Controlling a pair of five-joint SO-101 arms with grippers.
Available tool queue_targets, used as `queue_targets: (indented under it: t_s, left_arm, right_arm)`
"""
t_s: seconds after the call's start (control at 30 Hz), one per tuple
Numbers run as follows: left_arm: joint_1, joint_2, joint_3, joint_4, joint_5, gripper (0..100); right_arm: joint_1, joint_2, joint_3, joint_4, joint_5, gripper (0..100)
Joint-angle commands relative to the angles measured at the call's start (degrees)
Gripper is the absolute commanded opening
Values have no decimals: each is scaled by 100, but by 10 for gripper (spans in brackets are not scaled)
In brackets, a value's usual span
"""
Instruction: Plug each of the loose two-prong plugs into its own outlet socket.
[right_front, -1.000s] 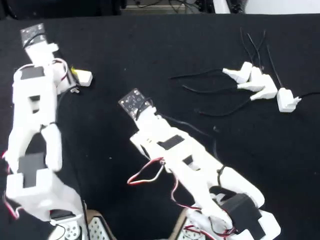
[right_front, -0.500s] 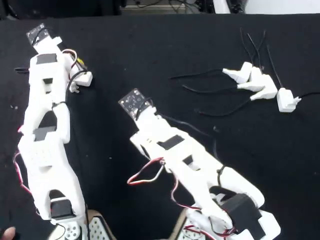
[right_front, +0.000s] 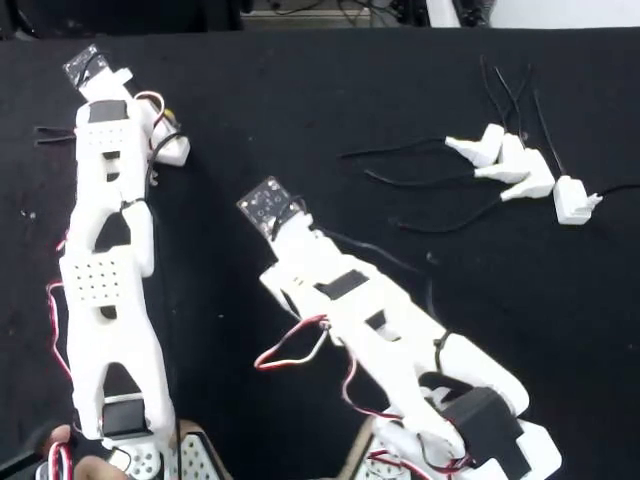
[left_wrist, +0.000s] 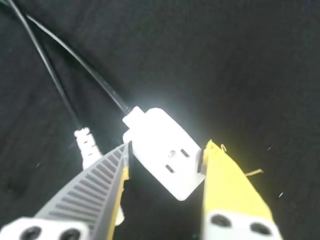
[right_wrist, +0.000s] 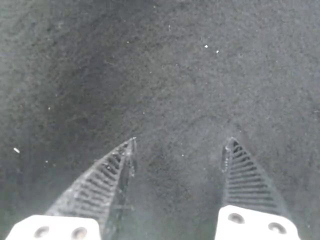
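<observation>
Obliquely between fingers (left_wrist: 227, 175), socket (left_wrist: 165, 152) slots-up

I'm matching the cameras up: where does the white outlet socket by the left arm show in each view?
High view: the socket lies far left on the black cloth, beside the left arm near its tip.
Left wrist view: the socket sits between the left gripper fingers, slots facing the camera.
Right wrist view: the right gripper hangs open over black cloth elsewhere.
Shared landmark: the two black cords by the socket.
</observation>
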Motion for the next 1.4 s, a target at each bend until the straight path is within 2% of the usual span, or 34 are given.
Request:
queue_targets:
  t_s: [0.0, 0.2, 0.4, 0.53, 0.63, 0.8, 0.87, 0.97, 1.07, 1.37]
  left_arm:
    - [101, 369, -690, 18, 18, 240]
    - [92, 695, -1138, 123, 18, 240]
    - [251, 738, -1719, 1178, -35, 236]
    - [409, 747, -2000, 1960, -730, 238]
    - [462, 721, -2176, 2259, -1222, 238]
    - [286, 756, -2932, 2251, -1187, 239]
    - [242, 756, -3178, 2189, -695, 240]
    - [215, 756, -3187, 1978, 492, 247]
    - [242, 844, -2993, 1873, 1345, 310]
    - [101, 1196, -2932, 1512, 2119, 317]
  right_arm:
    - [-62, -277, -22, -114, 26, 266]
    - [-62, -277, -22, -114, 26, 266]
    - [-62, -277, -40, -114, 26, 266]
    - [-62, -277, -40, -114, 26, 266]
    - [-62, -277, -31, -114, 26, 266]
    - [-62, -277, -22, -114, 26, 266]
    - [-62, -277, -22, -114, 26, 266]
    - [-62, -277, -22, -114, 26, 266]
    - [-62, -277, -22, -114, 26, 266]
    - [-62, -277, -22, -114, 26, 266]
